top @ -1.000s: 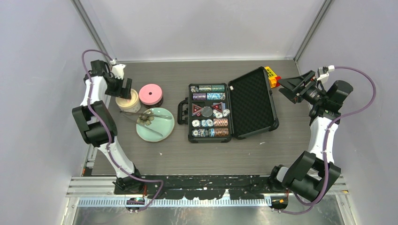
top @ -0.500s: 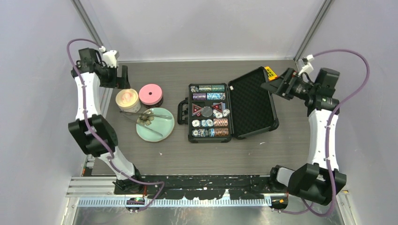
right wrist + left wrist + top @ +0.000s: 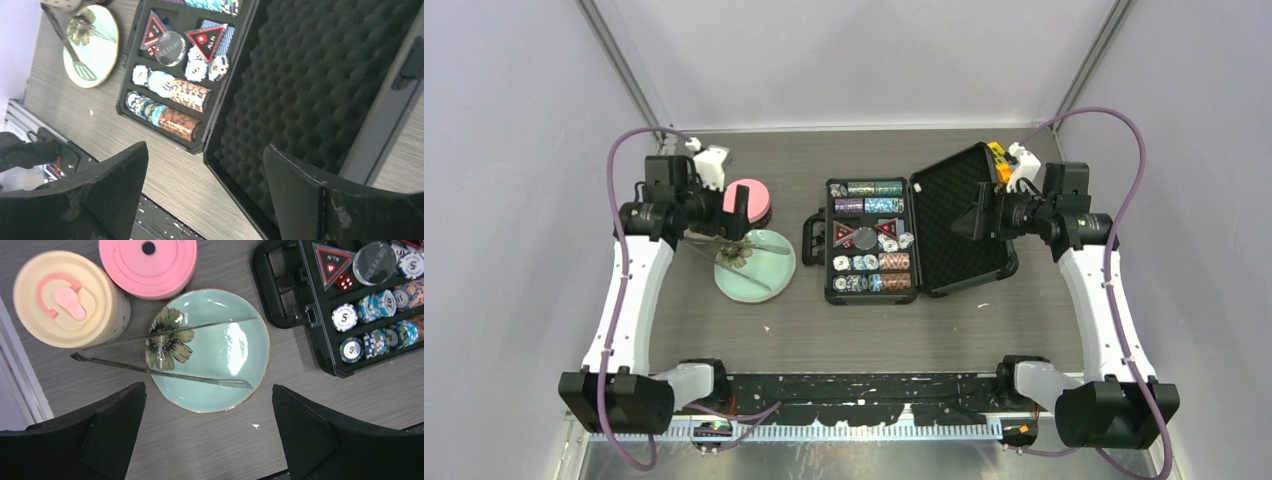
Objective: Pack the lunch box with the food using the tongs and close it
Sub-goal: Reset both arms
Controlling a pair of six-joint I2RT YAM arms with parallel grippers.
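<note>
The lunch box is two round tubs standing shut at the back left: one with a flat pink lid (image 3: 147, 262) (image 3: 749, 200) and one with a cream lid (image 3: 65, 297). The thin grey tongs (image 3: 165, 372) (image 3: 769, 247) lie across a mint-green plate (image 3: 225, 350) just in front of them. No food shows in any view. My left gripper (image 3: 208, 387) (image 3: 727, 222) hovers open above the plate's far edge and holds nothing. My right gripper (image 3: 205, 146) (image 3: 977, 215) hangs open and empty over the foam lid of the black case.
An open black case (image 3: 812, 240) of striped poker chips lies at the table's middle, its foam-lined lid (image 3: 325, 75) folded out to the right. A small yellow block (image 3: 999, 155) sits behind that lid. Grey walls close in the left, right and back.
Both arms swung inward. The left gripper came from the back-left wall to above the tubs and plate; the right moved from the right edge to over the case lid.
</note>
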